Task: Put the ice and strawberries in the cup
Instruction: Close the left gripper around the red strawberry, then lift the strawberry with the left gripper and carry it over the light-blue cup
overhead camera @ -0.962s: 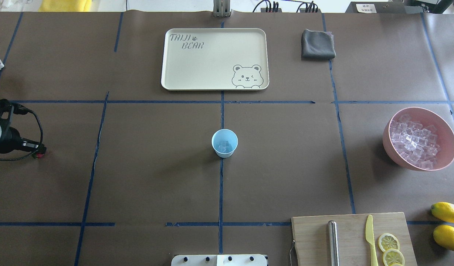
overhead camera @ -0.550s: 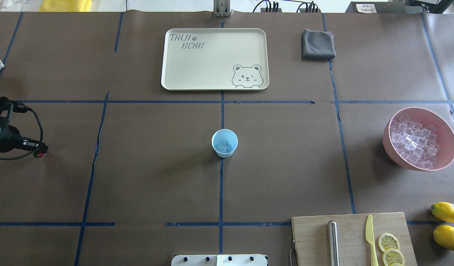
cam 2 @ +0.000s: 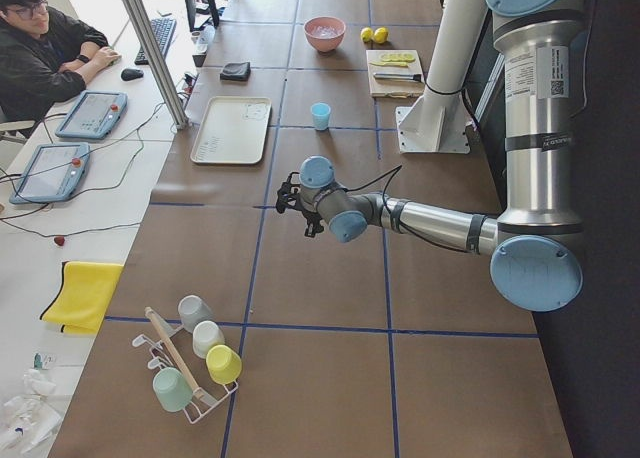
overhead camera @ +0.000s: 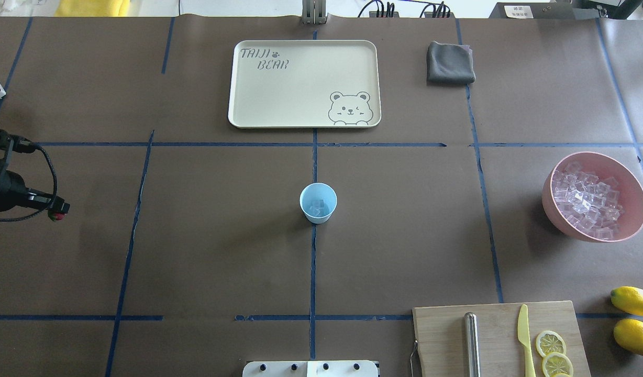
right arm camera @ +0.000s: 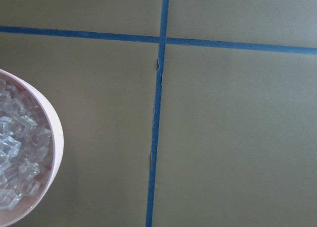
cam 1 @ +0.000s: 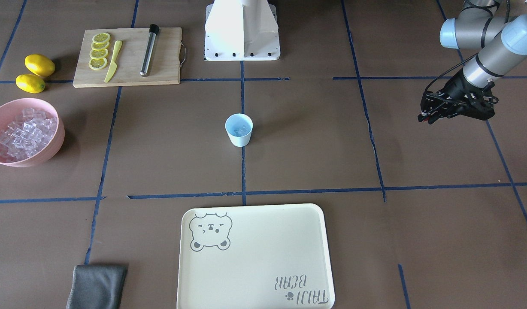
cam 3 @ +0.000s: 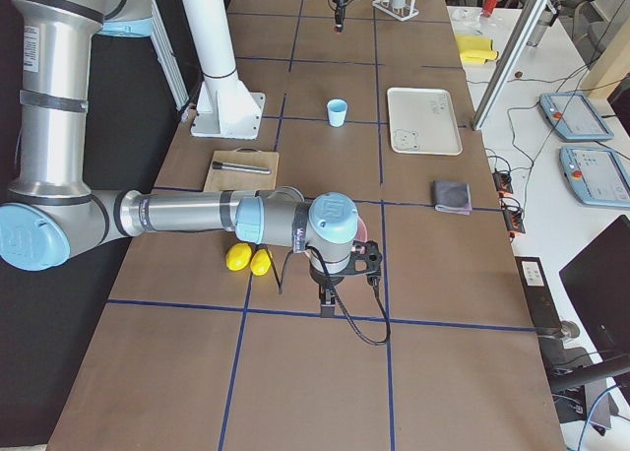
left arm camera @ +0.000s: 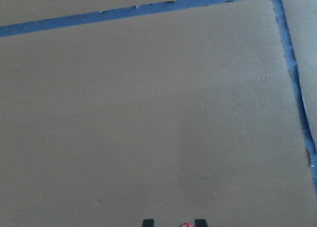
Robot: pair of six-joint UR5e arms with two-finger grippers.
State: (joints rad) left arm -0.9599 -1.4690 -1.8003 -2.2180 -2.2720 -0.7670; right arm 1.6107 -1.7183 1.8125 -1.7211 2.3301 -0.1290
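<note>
Ice (overhead camera: 317,208) sits in blue cup (overhead camera: 318,195). Left pincer (overhead camera: 60,213) clamps 1 strawberry (overhead camera: 56,216), cup well beyond its tips; drop pending. Right pincer (cam 3: 328,303): grip, cannot tell.

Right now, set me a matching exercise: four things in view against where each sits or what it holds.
Things:
1 cup
2 strawberry
3 pink bowl
4 yellow knife

States:
A on the cutting board
B heaped with ice
C gripped by the left gripper
D holds a few ice cubes

Pairs: 1-D, 2-C, 3-B, 4-A.
</note>
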